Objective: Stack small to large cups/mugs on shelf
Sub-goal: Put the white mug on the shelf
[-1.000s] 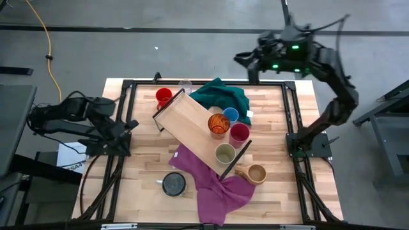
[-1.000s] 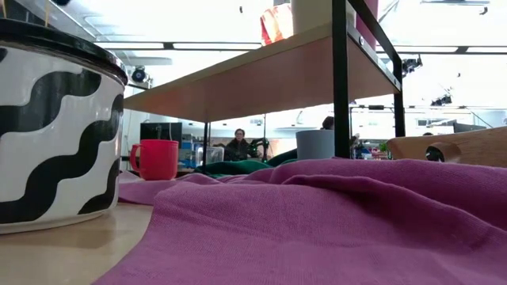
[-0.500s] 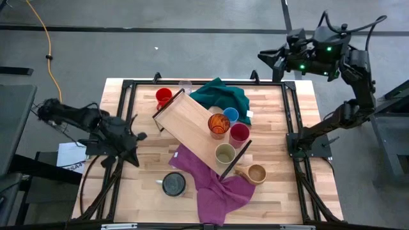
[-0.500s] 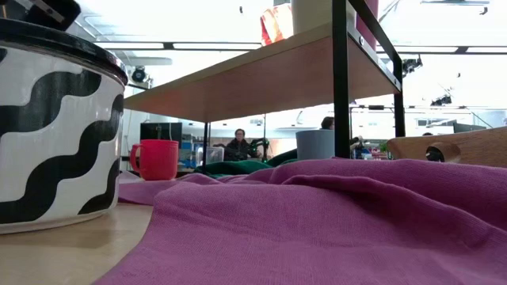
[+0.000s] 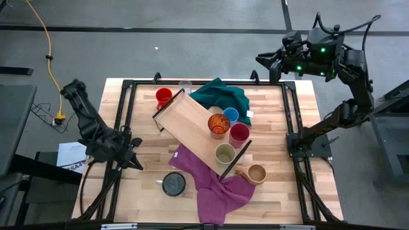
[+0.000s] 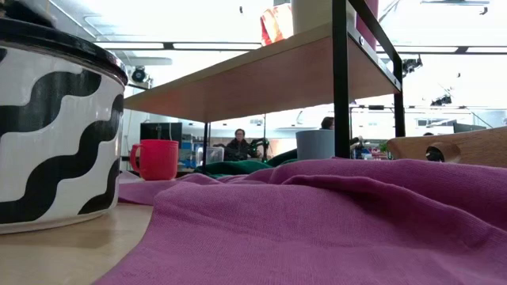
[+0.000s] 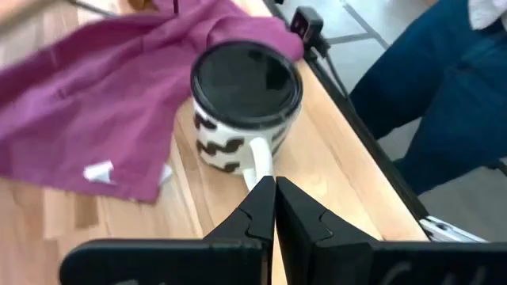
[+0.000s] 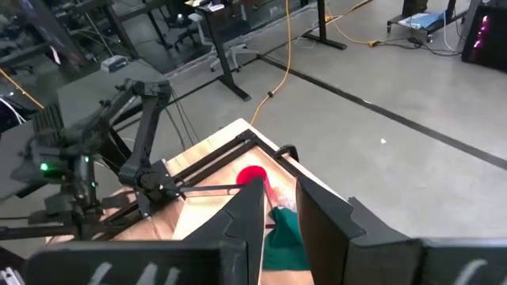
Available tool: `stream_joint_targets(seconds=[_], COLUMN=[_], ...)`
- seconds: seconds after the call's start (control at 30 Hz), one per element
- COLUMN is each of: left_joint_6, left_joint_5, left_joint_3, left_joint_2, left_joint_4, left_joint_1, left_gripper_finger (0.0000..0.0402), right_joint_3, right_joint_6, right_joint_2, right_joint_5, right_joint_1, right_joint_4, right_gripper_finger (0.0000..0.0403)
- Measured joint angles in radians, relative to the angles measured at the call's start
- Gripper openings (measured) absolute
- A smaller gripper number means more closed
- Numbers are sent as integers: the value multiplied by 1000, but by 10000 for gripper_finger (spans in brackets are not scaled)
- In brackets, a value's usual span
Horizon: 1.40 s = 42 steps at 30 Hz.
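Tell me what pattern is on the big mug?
Black wavy stripes on white mug, best seen in the low view.

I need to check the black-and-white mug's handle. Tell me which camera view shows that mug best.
The left wrist view: the black-and-white mug shows whole, dark top and white handle pointing at the shut left gripper. The low view shows only its wavy side, cut off at the edge. The high view shows a small dark top beside the magenta cloth. The right wrist view misses it.
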Motion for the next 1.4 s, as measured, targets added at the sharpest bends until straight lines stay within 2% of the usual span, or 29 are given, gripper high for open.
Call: stream_joint_targets(seconds=[0.2, 0.3, 0.7, 0.8, 0.97, 1.13, 1.23, 1.4], left_joint_6=[-119, -148, -256, -297, -322, -350, -375, -375], left_joint_5=[-208, -269, -358, -359, -361, -402, -406, -399], left_joint_3=[-68, -70, -70, -70, -70, -70, -70, -70], left_joint_2=[53, 103, 340, 383, 416, 439, 468, 539], left_joint_4=[106, 106, 167, 180, 226, 268, 283, 396], left_joint_1=[-125, -162, -203, -203, -203, -203, -203, -203], left_gripper_finger=[1, 1, 3, 20, 72, 115, 124, 120], right_joint_3=[0, 0, 0, 0, 0, 0, 0, 0], right_joint_6=[9, 23, 30, 28, 16, 0, 0, 0], right_joint_2=[0, 0, 0, 0, 0, 0, 0, 0], right_joint_5=[5, 17, 62, 62, 56, 53, 48, 30], right_joint_1=[28, 43, 75, 75, 74, 74, 74, 74], right_joint_4=[0, 0, 0, 0, -2, -40, -69, -67], right_gripper_finger=[69, 69, 69, 69, 69, 69, 69, 69])
